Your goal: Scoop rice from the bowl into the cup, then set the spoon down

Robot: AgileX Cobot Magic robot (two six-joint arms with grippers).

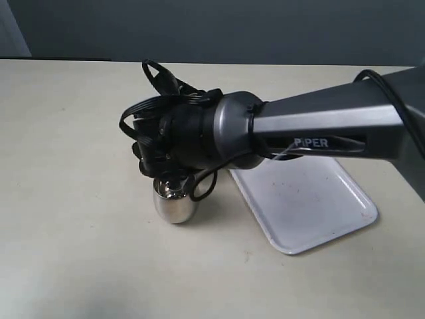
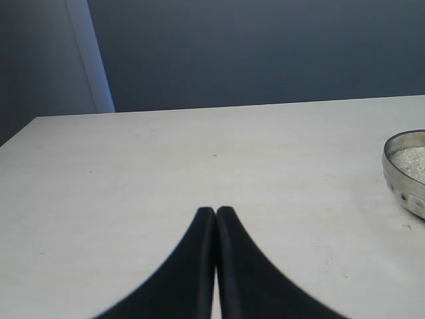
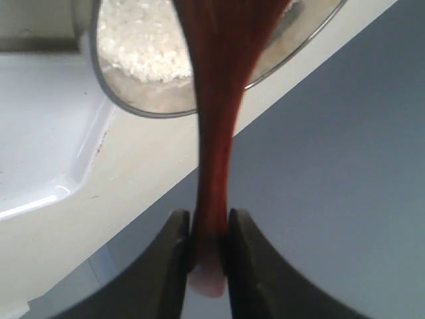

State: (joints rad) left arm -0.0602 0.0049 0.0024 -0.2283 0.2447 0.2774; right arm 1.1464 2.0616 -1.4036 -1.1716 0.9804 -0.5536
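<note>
My right gripper is shut on the end of the dark reddish-brown spoon. Its handle runs up to the scoop, which hangs over the mouth of the steel bowl. White rice lies inside the bowl. In the exterior view the cup stands just under my right arm, whose wrist hides the fingers and the spoon. My left gripper is shut on nothing, high over bare table. The steel bowl with rice sits off to one side of it.
A white tray lies right beside the cup, partly under my right arm; its corner shows in the right wrist view. The pale table ends at a dark wall behind.
</note>
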